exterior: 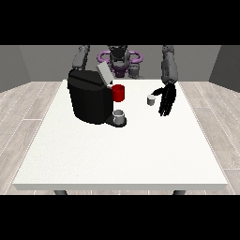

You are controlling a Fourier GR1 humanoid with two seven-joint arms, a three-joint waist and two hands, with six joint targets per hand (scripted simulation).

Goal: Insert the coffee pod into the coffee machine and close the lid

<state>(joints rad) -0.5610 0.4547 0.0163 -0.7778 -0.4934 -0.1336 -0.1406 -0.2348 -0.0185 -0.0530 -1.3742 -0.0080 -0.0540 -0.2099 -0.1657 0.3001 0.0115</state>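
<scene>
A large white table (122, 150) fills most of the front view, with the robot (119, 58) small behind its far edge; on the table's left part stands a black coffee machine (89, 101), its grey lid (104, 73) tilted up and open at the top; a red part (118, 93) sits at the machine's front right, just under the raised lid, and a small grey cup (119, 116) stands on the machine's base below it; the coffee pod (151, 100), a small pale cylinder, stands upright on the table to the right of the machine, well apart from it and outside it; the hand at the view's right (167, 99) hangs just beside the pod on its right, its black fingers pointing downward and fairly straight, with a thumb reaching towards the pod; whether any finger touches the pod cannot be told; the arm (169, 68) above that hand comes down from the shoulder; the other arm shows only at its upper part (80, 57) behind the machine, and its hand is hidden, so the state of its fingers cannot be told.
</scene>
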